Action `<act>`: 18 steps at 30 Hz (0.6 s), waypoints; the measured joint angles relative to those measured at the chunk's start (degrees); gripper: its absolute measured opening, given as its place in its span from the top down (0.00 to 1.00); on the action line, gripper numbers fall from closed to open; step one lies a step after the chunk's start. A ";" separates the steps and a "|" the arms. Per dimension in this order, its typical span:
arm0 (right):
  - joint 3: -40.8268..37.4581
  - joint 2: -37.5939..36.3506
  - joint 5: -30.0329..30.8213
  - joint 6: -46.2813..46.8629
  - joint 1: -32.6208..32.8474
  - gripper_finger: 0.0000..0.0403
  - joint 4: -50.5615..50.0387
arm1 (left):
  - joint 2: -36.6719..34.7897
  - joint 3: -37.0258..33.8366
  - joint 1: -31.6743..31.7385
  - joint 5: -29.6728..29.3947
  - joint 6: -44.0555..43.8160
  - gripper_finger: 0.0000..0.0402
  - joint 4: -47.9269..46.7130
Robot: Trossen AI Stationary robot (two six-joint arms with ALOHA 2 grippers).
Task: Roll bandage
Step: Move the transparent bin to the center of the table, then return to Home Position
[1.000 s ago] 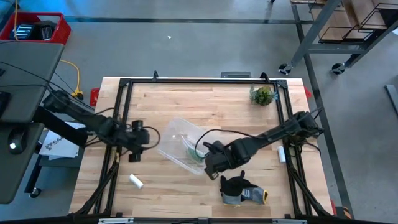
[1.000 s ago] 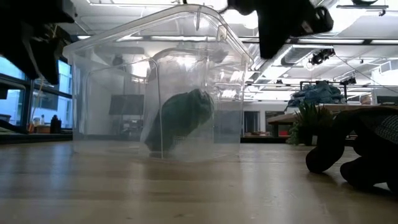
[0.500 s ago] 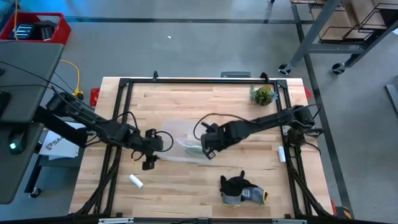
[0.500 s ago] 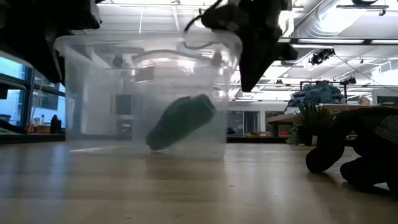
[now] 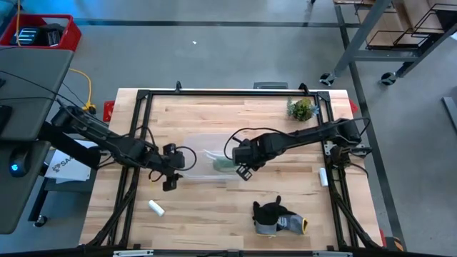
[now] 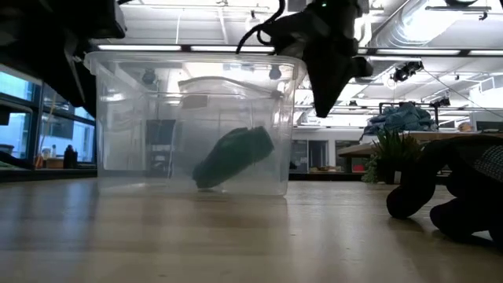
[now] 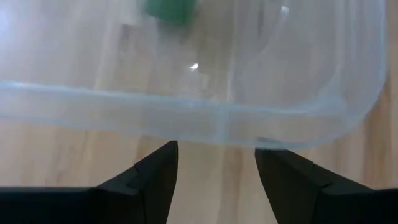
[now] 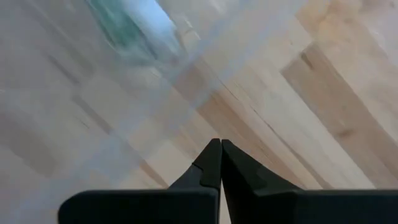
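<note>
Right pincer (image 5: 245, 171) beside bin (image 5: 193, 146)

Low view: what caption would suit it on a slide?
Green bandage lying inside a clear plastic tub on the wooden table.

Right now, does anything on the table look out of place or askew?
Yes. The bandage lies tilted inside a clear plastic bin, leaning rather than flat. The bin itself sits level on the table, between the open left gripper and the shut right gripper. Nothing looks spilled or damaged.
</note>
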 joint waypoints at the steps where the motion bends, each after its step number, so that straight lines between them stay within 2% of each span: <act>1: 0.00 -0.04 0.04 0.00 0.28 1.00 -1.05 | -0.88 0.01 0.38 -0.49 0.01 0.48 -0.70; 8: 0.00 -1.15 -0.20 -2.31 1.97 1.00 -8.67 | -7.44 3.68 2.71 0.90 0.36 0.48 -7.28; 13: 0.00 -4.88 0.92 -1.74 2.85 1.00 -13.45 | -16.02 5.46 2.44 1.13 -2.53 0.48 -13.12; 15: 0.00 -6.30 1.24 -0.51 2.85 1.00 -14.69 | -19.94 5.44 2.35 -0.86 -4.33 0.48 -12.45; 18: -0.02 -8.55 1.69 1.52 2.86 1.00 -14.36 | -25.35 5.22 1.82 -7.39 -4.76 0.48 -8.78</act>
